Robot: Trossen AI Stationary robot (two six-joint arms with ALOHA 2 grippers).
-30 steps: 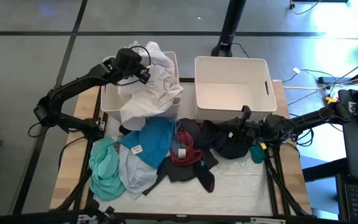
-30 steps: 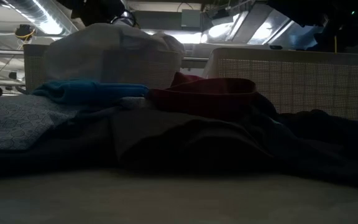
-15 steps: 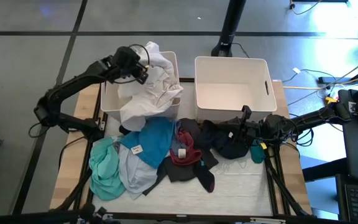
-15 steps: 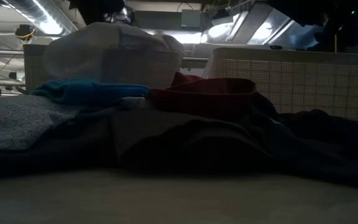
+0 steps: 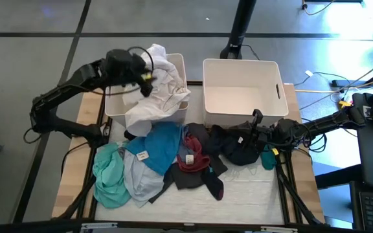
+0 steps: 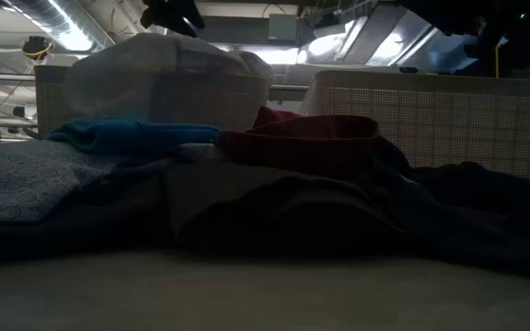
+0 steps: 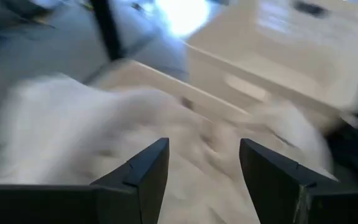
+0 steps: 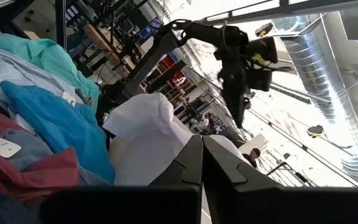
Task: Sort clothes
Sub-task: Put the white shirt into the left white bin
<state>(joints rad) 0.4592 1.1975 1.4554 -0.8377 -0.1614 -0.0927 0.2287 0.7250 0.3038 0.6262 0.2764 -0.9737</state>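
A white garment (image 5: 157, 90) is heaped in the left white bin (image 5: 112, 107) and drapes over the bin's near wall. My left gripper (image 5: 145, 76) hangs open just above it, with the white cloth (image 7: 73, 137) under its spread fingers (image 7: 148, 171). On the table in front of the bins lie a bright blue garment (image 5: 160, 145), a teal one (image 5: 109, 175), a pale grey-blue one (image 5: 138, 181), a dark red one (image 5: 193, 155) and black ones (image 5: 238, 149). My right gripper (image 5: 256, 120) is shut and held up above the black heap, in front of the right bin (image 5: 241, 61). My right gripper is level with shut fingers (image 8: 191, 162) above the black heap's far edge (image 5: 248, 139), coming from the table's right side.
The right bin holds no clothes that show. Bare tabletop (image 5: 251, 194) lies near the front right. A dark stand (image 5: 238, 32) rises behind the bins. Cables and equipment (image 5: 368, 110) sit off the table's right edge.
My left gripper has opened and let go of the white garment, then moved up, staying over the left bin. The white garment stays heaped in the left bin.
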